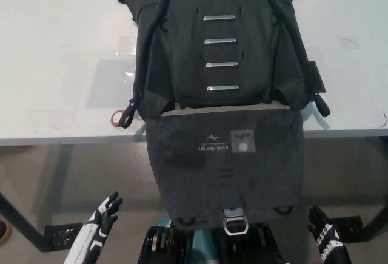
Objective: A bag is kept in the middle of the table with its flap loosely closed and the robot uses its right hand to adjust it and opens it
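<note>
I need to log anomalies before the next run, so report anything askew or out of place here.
The bag's flap is folded open and hangs off the table edge toward the robot, its metal buckle dangling below. The bag itself lies flat. Both hands, left hand and right hand, are low and clear of it.

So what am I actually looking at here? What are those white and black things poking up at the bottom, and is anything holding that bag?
This is one picture, taken by a camera on a humanoid robot's head, looking steeply down. The pale surface is a table. On it lies a dark grey backpack, with four metal bars down its front. Its flap is folded open and hangs over the table's near edge, with a metal buckle at its end. A small orange ring lies on the table beside a black pull at the bag's side.

The white shape at the bottom is the robot's left hand; the black one is its right hand. Both hang low, below the table edge, fingers spread. Neither touches the bag, and nothing is held.
</note>
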